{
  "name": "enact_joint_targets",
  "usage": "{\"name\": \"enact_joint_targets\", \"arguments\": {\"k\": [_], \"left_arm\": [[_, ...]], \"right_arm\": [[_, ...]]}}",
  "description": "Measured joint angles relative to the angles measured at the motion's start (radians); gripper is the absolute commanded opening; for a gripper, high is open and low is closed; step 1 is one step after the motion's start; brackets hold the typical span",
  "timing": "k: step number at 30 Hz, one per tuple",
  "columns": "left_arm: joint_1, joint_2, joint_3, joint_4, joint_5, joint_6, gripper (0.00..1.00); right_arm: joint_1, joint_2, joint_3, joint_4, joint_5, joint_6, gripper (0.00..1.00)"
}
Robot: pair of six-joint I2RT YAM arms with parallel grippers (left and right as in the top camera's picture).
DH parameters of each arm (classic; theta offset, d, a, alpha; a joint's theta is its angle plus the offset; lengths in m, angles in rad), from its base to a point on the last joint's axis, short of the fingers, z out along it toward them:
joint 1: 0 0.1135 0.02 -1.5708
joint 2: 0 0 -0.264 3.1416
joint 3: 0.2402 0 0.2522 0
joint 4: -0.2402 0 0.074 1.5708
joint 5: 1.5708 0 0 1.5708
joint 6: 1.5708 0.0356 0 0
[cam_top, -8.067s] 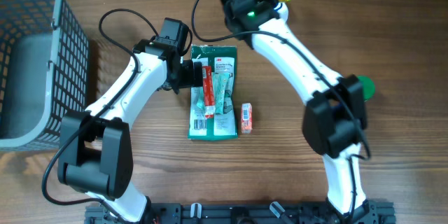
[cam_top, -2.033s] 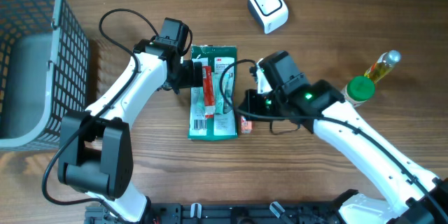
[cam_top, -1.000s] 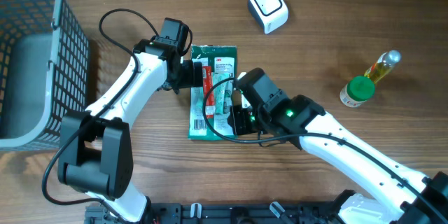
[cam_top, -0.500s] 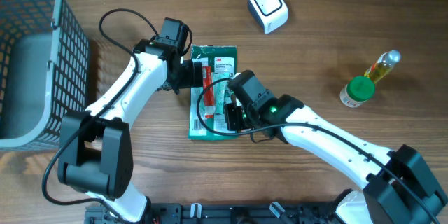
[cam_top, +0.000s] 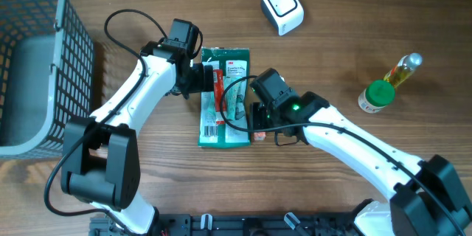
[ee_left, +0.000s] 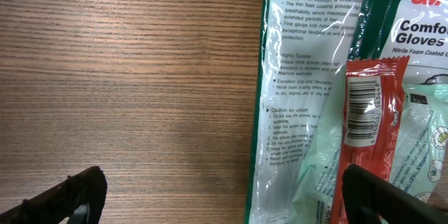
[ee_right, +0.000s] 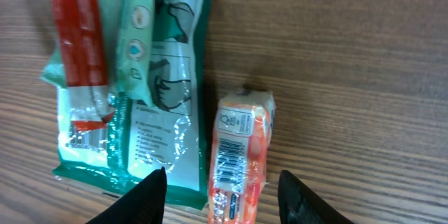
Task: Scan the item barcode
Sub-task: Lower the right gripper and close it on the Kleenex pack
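- Right gripper (ee_right: 224, 194) hangs over the small orange pack (ee_right: 239, 152) with its 2 fingers spread, 1 on either side of the pack and neither clearly touching it; nothing is held.
- That pack lies flat on the wood at the lower middle of the right wrist view, barcode face up, just beside the right edge of the green glove packet (ee_right: 164, 105).
- It looks light, small and wrapped in glossy film, so it is probably a little slippery and slightly soft. A light pinch across its 2 long sides near the middle would leave the barcode uncovered.
- A red stick sachet (ee_left: 367, 112) with its own barcode lies on top of the glove packet. Both look thin, floppy and crinkly, harder to lift cleanly than the orange pack.
- Left gripper (ee_left: 220, 182) hovers over the glove packet's left edge, spread wide and empty.
- White scanner (cam_top: 282, 5) sits at the upper middle of the overhead frame, well apart from the pack.
- Wooden table (cam_top: 369, 29) is flat and bare between pack and scanner, so the path looks open. A bottle (cam_top: 404, 70) and a green-capped jar (cam_top: 377, 94) stand at the right, and a grey basket (cam_top: 74, 66) at the upper left.
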Motion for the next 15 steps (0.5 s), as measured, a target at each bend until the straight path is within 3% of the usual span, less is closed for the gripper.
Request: {"name": "enact_joint_targets", "arguments": {"k": [7,15], "left_arm": [[0.0,0.0,0.0,0.0,0.0,0.0,1.0],[0.0,0.0,0.0,0.0,0.0,0.0,1.0]], "right_arm": [[0.008,0.097,0.0,0.013,0.0,0.027,0.51],[0.008,0.118,0.0,0.025,0.007,0.04,0.16]]}}
